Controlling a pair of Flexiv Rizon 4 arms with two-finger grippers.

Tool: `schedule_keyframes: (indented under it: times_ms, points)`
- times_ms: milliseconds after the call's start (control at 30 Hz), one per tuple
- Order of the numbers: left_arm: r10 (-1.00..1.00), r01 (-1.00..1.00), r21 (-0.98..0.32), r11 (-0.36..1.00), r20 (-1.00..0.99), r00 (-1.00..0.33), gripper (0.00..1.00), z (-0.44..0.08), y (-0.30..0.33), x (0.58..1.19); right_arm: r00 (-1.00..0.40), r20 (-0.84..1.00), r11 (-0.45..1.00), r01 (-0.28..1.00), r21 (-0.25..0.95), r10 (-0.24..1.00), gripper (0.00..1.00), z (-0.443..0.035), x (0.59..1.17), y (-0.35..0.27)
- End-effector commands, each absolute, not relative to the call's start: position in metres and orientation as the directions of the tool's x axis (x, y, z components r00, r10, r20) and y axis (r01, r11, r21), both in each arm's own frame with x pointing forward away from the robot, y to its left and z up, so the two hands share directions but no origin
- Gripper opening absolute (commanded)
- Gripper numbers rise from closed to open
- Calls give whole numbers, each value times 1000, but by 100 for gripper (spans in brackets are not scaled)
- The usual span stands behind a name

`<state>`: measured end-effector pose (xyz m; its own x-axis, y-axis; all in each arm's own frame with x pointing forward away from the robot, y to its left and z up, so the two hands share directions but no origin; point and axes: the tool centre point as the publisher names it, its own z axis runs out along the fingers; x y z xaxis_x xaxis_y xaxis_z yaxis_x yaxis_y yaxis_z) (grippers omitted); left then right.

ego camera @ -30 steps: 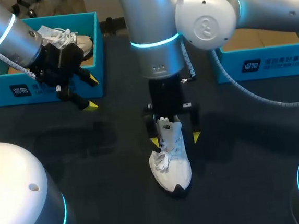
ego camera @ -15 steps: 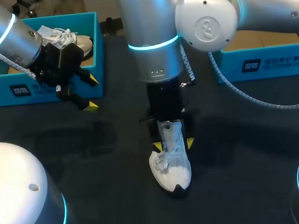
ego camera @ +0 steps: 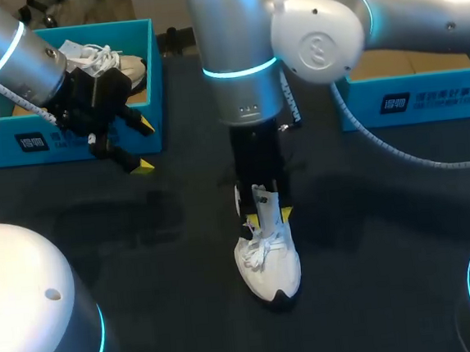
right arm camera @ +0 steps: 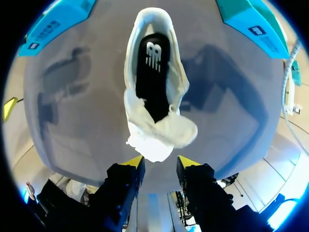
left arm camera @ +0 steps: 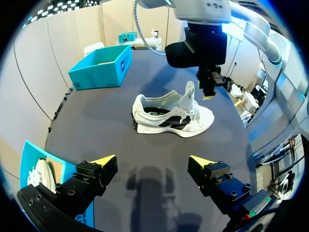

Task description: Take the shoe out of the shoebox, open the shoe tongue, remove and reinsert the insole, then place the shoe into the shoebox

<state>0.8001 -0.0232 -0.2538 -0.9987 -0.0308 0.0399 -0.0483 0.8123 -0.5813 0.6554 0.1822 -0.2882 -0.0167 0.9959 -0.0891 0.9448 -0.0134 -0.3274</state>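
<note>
Shoe [ego camera: 269,259], white, upright at the middle of the bench [ego camera: 372,238], toe to 6 o'clock, well apart from the shoebox [ego camera: 18,145] at 10 o'clock. Right hand [ego camera: 269,217] straight above it, at the raised tongue [ego camera: 263,198]; clamped or not, cannot tell. Left hand [ego camera: 144,145] spread, empty, near 10 o'clock. Risk: a tongue pull with nothing pinning the shoe could lift or tip it.

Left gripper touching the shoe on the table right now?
Apart. The left wrist view shows a stretch of bare table between the open left gripper and the shoe ahead of it.
</note>
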Motion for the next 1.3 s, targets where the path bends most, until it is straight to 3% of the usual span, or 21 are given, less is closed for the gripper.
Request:
schedule_keyframes:
  times_ms: [33, 733, 1033, 1300]
  points:
    - [-31, -48, -579, 814, 39, -999, 100, -253, -23, 799, -29, -90, -2, 943, -332, 995, 38, -294, 669, 185]
    - [-31, -48, -579, 814, 39, -999, 100, -253, -23, 799, -125, -97, 89, 946, -312, 987, 35, -311, 713, 179]
    - [-31, -48, -579, 814, 39, -999, 100, -253, -23, 799, -126, -121, 88, 955, -283, 985, 23, -302, 714, 176]
    - [-31, -48, -579, 814, 39, -999, 100, -253, -23, 799, -133, -104, 101, 958, -267, 986, 26, -321, 730, 181]
